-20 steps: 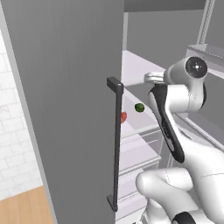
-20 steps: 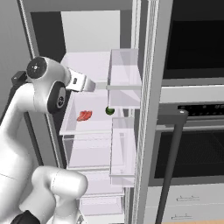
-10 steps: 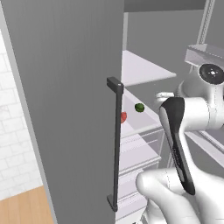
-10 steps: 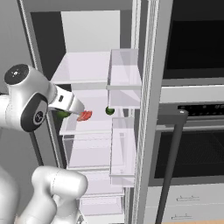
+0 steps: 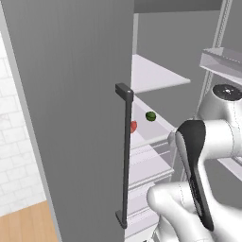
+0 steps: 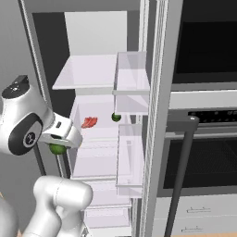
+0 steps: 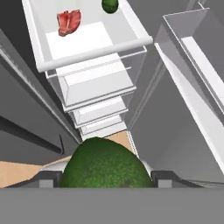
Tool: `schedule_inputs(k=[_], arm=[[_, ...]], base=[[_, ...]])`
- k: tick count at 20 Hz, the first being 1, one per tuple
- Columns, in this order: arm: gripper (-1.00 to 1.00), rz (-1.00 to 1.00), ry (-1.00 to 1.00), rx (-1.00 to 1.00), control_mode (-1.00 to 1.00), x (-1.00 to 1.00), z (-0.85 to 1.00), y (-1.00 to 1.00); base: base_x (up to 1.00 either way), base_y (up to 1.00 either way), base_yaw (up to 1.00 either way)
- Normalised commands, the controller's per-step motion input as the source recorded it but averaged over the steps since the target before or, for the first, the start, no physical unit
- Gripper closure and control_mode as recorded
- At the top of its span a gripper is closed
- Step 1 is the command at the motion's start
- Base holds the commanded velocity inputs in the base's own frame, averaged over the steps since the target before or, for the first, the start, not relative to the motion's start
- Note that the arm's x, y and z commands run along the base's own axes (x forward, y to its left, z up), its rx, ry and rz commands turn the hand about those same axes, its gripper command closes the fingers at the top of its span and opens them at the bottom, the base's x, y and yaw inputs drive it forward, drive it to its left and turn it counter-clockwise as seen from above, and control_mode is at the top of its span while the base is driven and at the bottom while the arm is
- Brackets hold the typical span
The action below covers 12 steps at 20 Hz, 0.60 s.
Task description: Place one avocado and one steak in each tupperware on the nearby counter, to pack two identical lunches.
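Avocado sits clamped between the two fingertips of the gripper, filling the near bottom of the hand view; the jaws stand apart only as wide as the fruit. In the right base view the same green fruit shows under the gripper, outside the open fridge, in front of its shelves. Farther in, on a white shelf, lie the steak and, beside it but apart, a second avocado near the shelf's right side. From the left base view the steak peeks past the door handle, the second avocado just beyond it. An oven stands right of the fridge.
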Motion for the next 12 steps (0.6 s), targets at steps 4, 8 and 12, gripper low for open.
schedule_inputs(k=[4,8,12], arm=[[1.00,0.04,0.10,-0.06,-1.00,0.00,-0.67,0.11],[1.00,0.00,0.02,-0.01,-1.00,0.00,-0.12,0.01],[1.00,0.00,0.00,0.00,-1.00,0.00,0.00,0.00]], base=[[0.00,0.00,0.00],[0.00,0.00,0.00],[0.00,0.00,0.00]])
